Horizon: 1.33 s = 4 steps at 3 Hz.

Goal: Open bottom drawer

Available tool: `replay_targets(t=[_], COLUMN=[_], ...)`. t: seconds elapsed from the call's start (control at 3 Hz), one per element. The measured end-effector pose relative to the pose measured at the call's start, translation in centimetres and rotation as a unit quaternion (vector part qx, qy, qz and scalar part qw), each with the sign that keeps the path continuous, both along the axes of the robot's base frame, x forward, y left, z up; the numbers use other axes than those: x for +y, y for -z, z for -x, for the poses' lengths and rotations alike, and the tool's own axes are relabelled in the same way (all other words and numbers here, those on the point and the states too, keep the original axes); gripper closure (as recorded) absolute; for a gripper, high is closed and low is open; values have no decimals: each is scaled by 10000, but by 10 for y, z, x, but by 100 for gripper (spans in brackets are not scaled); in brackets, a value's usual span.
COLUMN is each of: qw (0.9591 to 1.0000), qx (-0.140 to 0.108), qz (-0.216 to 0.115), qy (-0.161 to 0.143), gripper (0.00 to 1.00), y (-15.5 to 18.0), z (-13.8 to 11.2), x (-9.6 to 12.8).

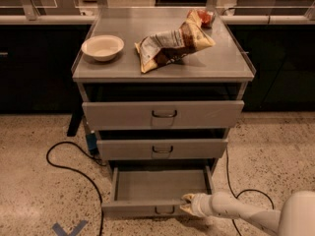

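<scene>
A grey metal cabinet has three drawers. The bottom drawer point(142, 208) is the shallowest one; it is pulled out toward me and its inside looks empty. Its small dark wire handle point(164, 210) sits at the centre of the front. My gripper point(187, 205) reaches in from the lower right on a white arm and rests at the right part of the drawer's front edge, just right of the handle. The middle drawer point(162, 149) and top drawer point(163, 114) sit above it, both pulled out a little.
On the cabinet top point(226, 63) lie a white bowl point(102, 47) and a crumpled snack bag point(172, 42). A black cable point(74, 168) loops on the speckled floor at the left, another point(231, 181) at the right. Dark counters stand behind.
</scene>
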<state>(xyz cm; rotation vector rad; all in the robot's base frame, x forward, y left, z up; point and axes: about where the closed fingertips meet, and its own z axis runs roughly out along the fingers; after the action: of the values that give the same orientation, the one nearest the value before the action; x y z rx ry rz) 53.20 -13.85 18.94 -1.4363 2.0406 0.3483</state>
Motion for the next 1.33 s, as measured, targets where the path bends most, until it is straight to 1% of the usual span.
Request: replay_targets(t=[0.33, 0.67, 1.0, 1.33], qw=[10000, 10000, 9999, 9997], qx=[0, -36, -80, -118], qz=[0, -84, -106, -210], qy=[0, 6, -22, -12], gripper=[100, 100, 100, 100], y=[-1, 2, 1, 5], z=[0, 28, 32, 67], x=[0, 0, 3, 2])
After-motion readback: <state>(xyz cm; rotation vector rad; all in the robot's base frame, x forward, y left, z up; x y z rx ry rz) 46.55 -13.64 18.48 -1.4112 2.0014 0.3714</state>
